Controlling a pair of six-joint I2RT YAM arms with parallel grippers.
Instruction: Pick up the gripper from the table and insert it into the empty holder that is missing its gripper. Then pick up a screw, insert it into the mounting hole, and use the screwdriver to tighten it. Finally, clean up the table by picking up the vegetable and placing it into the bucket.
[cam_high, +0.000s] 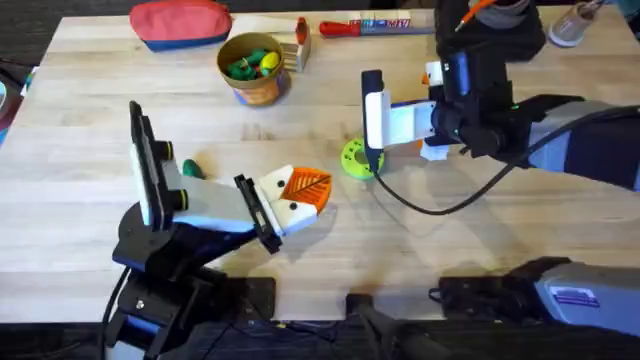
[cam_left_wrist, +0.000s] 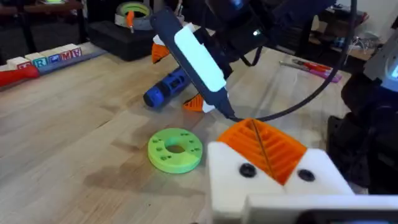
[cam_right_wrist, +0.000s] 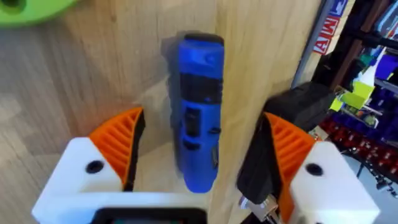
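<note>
**Kid:** What is in the little bucket (cam_high: 258, 92)?

**Me:** Small green and yellow toy bits. I can see them from above, piled up inside. The bucket stands at the far side of the table (cam_high: 80, 120), just beside the red pouch (cam_high: 180, 22). The pouch is zipped, so I cannot tell what it holds.

**Kid:** Is the dark green vegetable (cam_high: 190, 170) in the bucket too?

**Me:** No. It lies on the bare wood, close by my left arm and well apart from the bucket.

**Kid:** What is your right pincer (cam_right_wrist: 199, 134) doing?

**Me:** Its two fingers are spread apart. The blue screwdriver (cam_right_wrist: 200, 93) lies flat on the table between them. There is a gap between it and the orange pad (cam_right_wrist: 121, 146) on one side. A black part sits in front of the other pad, so I cannot tell if that side touches.

**Kid:** And your left pincer (cam_high: 305, 187)?

**Me:** Its orange pads are pressed together. I see just a thin dark line where they meet, and nothing between them. It sits low over the table, near the middle.

**Kid:** What is that round green thing?

**Me:** A lime-green ring (cam_high: 355, 158) with little holes. It lies flat on the table between my two pincers, near the screwdriver.
</note>
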